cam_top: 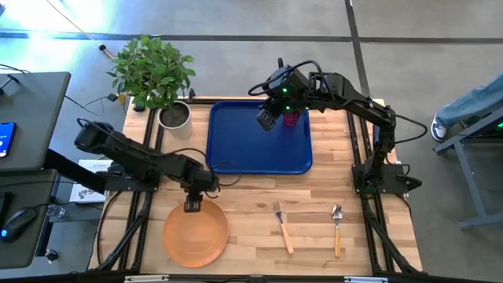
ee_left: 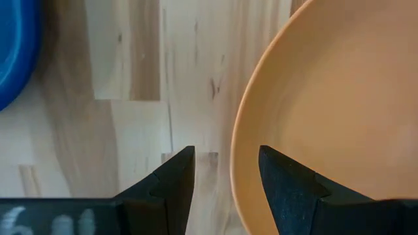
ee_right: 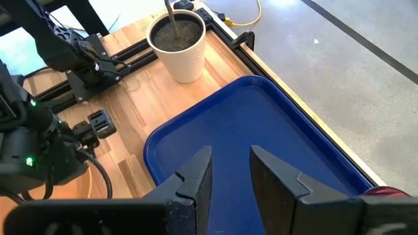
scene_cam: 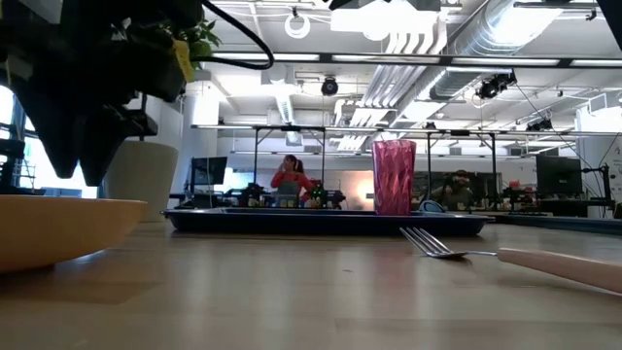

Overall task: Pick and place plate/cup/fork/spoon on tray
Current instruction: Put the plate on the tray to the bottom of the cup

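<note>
- The table [cam_top: 314, 212], light wood, fills the middle of the high view.
- The tray [cam_top: 236, 149] lies upper centre, dark blue.
- The plate [cam_top: 195, 234] sits lower left, orange, on the bare wood.
- The plant pot [cam_top: 174, 116] stands just left of the tray's upper-left corner.
- The left gripper [cam_top: 192, 205] hangs at the plate's upper rim, jaws apart just above the rim, not clamped.
- The right gripper [cam_top: 267, 120] hovers over the tray's upper right, jaws parted and empty.
- The cup [cam_top: 291, 119] stands upright in the tray, just right of that gripper.
- The fork [cam_top: 282, 226] lies lower centre.
- The spoon [cam_top: 337, 229] lies right of the fork, apart.
</note>
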Motion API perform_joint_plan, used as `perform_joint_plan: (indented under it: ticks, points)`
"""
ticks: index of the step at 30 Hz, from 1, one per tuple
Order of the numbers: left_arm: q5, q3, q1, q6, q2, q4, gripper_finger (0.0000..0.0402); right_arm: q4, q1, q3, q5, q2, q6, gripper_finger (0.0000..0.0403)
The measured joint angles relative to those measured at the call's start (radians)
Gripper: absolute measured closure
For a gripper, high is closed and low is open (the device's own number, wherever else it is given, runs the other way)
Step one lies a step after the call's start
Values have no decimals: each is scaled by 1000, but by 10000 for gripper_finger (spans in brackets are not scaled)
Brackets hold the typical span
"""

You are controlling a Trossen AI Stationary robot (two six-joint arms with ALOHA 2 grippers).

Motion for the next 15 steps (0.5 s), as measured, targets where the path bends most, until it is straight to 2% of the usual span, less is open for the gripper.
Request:
perform_joint_plan:
  ticks: [15]
  points:
    - [1, 0, -24, 56, 137, 51, 240, -2, 0, 0, 0, 0, 0, 308]
